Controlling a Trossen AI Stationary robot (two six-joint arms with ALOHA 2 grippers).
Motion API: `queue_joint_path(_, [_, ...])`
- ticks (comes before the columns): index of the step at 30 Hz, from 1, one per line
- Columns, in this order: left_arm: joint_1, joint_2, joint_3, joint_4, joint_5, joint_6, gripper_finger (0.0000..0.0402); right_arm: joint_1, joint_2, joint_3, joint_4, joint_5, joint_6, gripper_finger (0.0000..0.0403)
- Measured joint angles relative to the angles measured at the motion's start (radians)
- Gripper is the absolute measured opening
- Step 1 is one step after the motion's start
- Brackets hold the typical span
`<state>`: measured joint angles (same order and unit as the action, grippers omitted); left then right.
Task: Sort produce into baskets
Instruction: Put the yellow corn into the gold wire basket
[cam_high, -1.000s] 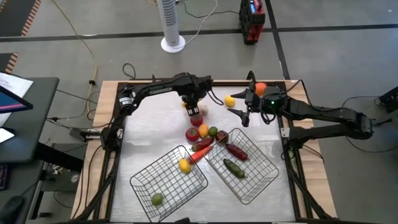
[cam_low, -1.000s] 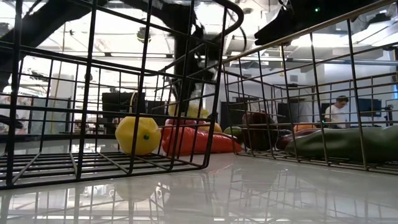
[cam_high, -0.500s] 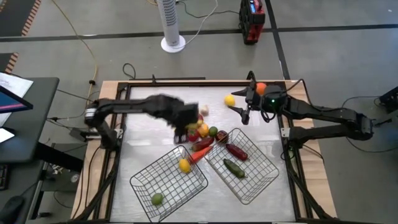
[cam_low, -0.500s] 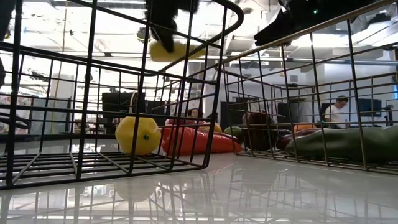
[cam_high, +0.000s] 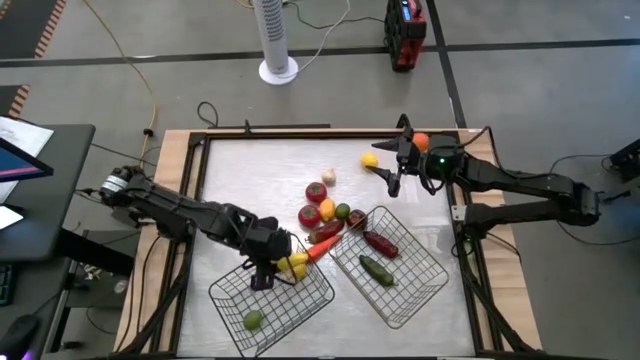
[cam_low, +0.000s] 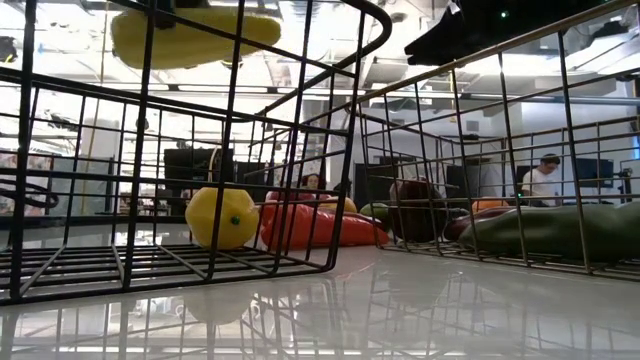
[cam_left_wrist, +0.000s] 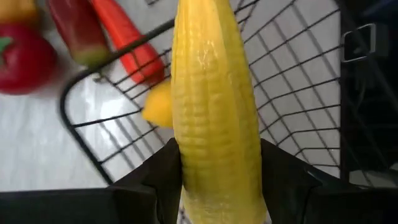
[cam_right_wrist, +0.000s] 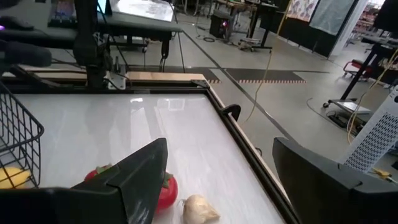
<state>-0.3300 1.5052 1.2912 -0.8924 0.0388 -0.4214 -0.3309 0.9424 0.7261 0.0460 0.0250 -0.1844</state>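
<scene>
A: Looks like a robotics lab w/ open-plan office behind. Concrete floor (cam_high: 520, 90), tower fan (cam_high: 275, 35), cables.
B: Yep, desks (cam_right_wrist: 249, 6) & monitors (cam_right_wrist: 143, 7) across the room, person (cam_low: 545, 178) seated.

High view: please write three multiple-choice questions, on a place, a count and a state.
1. Where is the corn? A lying on the table; B held over the left basket; C on the floor.
2. How many pieces lie in the right basket? A none; B two; C five.
3. How is the right gripper? A open, empty; B shut on a tomato; C shut on a carrot.
Answers: 1 B, the left gripper holds it above the mesh. 2 B, a cucumber and a dark red piece. 3 A, its fingers stand wide apart.
</scene>
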Motion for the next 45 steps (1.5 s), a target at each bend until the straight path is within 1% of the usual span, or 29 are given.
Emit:
queue_joint_path(8, [-0.025, -0.001, -0.016, 0.017, -0.001, -0.032, 0.0162, 0.002, 0.011, 0.0, 0.0, 0.0, 0.015, 0.0319])
queue_joint_path(16, [-0.026, -0.001, -0.016, 0.027, 0.006, -0.031, 0.0162, 0.004, 0.028, 0.0, 0.005, 0.0, 0.035, 0.0319])
queue_joint_path(20, [-0.032, -0.001, -0.016, 0.043, 0.003, -0.001, 0.0162, 0.003, 0.026, 0.0, 0.005, 0.0, 0.053, 0.0319])
queue_joint_path(21, [-0.035, -0.001, -0.016, 0.052, -0.009, 0.018, 0.0162, 0.003, 0.026, 0.0, 0.006, 0.0, 0.054, 0.0319])
queue_joint_path(22, [-0.037, -0.001, -0.016, 0.063, -0.043, 0.04, 0.0162, 0.003, 0.026, 0.0, 0.006, 0.0, 0.054, 0.0319])
queue_joint_path(26, [-0.018, 0.0, -0.016, 0.139, -0.265, 0.148, 0.0162, 0.003, 0.026, 0.0, 0.026, 0.0, 0.062, 0.0319])
queue_joint_path(27, [-0.006, 0.0, -0.016, 0.175, -0.303, 0.18, 0.0162, 0.003, 0.026, 0.0, 0.031, -0.001, 0.062, 0.0319])
queue_joint_path(28, [0.01, 0.0, -0.016, 0.214, -0.316, 0.209, 0.0162, 0.005, 0.026, 0.0, 0.033, -0.001, 0.064, 0.0319])
queue_joint_path(30, [0.042, 0.0, -0.016, 0.293, -0.291, 0.251, 0.0162, 0.012, 0.026, 0.0, 0.031, -0.001, 0.064, 0.0319])
queue_joint_path(33, [0.095, 0.019, -0.015, 0.406, -0.204, 0.287, 0.0162, 0.021, 0.024, 0.0, 0.031, -0.001, 0.062, 0.0319])
queue_joint_path(36, [0.149, 0.072, -0.015, 0.513, -0.166, 0.329, 0.0162, 0.024, 0.024, 0.0, 0.048, -0.002, 0.047, 0.0319])
queue_joint_path(39, [0.208, 0.128, -0.016, 0.623, -0.125, 0.338, 0.0162, 0.015, 0.021, 0.0, 0.061, -0.002, 0.037, 0.0319])
queue_joint_path(45, [0.33, 0.227, -0.015, 0.83, 0.061, 0.328, 0.0162, 0.01, -0.026, 0.0, 0.03, -0.002, 0.028, 0.0319])
